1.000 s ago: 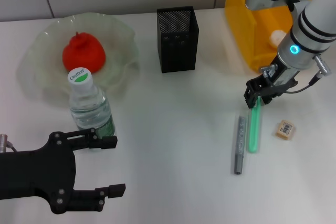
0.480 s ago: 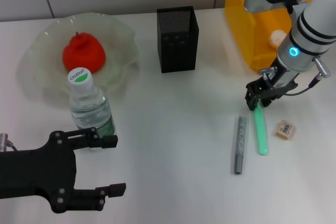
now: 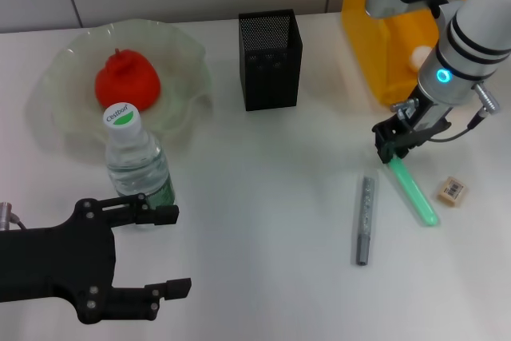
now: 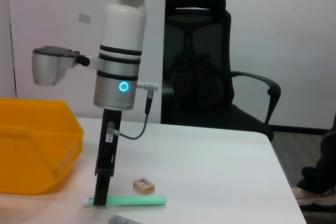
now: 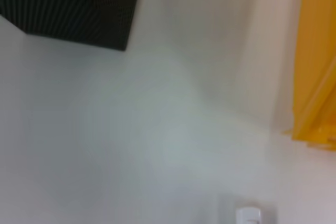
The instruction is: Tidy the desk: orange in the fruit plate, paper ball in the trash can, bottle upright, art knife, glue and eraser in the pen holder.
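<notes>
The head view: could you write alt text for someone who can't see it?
Over a white desk, the right end effector closes on one end of a green stick lying beside a grey pen-like tool and a small eraser. An orange sits in the fruit plate, with an upright bottle, black pen holder and yellow trash can. The left end effector hangs open near the bottle.
</notes>
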Available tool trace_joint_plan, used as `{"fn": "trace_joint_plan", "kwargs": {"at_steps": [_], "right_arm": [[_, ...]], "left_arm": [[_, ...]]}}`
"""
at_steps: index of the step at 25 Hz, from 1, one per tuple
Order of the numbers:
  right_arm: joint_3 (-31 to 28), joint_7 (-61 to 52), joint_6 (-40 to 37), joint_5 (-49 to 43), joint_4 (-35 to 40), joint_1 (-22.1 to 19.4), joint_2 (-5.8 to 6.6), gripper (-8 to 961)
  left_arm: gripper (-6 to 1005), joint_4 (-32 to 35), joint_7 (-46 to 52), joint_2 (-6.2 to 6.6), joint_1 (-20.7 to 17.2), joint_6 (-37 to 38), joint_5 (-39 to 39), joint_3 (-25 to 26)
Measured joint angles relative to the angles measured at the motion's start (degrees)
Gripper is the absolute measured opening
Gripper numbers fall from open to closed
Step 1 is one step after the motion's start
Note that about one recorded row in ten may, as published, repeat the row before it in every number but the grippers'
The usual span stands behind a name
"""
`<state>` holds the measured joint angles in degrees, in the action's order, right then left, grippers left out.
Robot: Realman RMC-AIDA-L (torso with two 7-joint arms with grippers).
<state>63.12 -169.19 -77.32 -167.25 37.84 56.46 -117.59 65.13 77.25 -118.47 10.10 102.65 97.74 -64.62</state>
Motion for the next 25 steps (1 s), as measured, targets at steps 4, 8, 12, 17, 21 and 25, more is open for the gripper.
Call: {"fn": "trace_joint_plan", "kwargs": {"at_steps": [4,8,12,17,21,25], "right_arm": [[-0.3,0.3,-1.5,0.0,3.1,-0.7,-0.01,175],[-0.3,0.6,-4.2,0.0,8.6,-2.0,0.00,177],[-0.4,1.5,-7.9,0.4,16.7,-4.1,-0.39,180],[-0.5,3.4,-11.9,1.7,27.3,-6.9,-0.89,183],[-0.5,5.6,-14.1,6.7,36.0,-9.5,-1.06,186],[-0.3,8.8,-13.9,11.1,43.0,-12.0,-1.31,188]], "left_arm": [[800,0.0,0.0,0.00,0.0,0.0,0.0,0.2],[800,-0.2,0.0,0.00,0.0,-0.2,0.0,0.3],[800,-1.0,-0.2,0.00,0.1,-0.4,0.0,0.4],[800,-2.0,-0.6,0.00,0.6,-0.5,0.0,0.5],[800,-3.1,-0.7,0.00,1.2,-0.8,0.0,1.3],[800,-3.3,-0.7,0.00,1.3,-0.8,0.0,1.7]]}}
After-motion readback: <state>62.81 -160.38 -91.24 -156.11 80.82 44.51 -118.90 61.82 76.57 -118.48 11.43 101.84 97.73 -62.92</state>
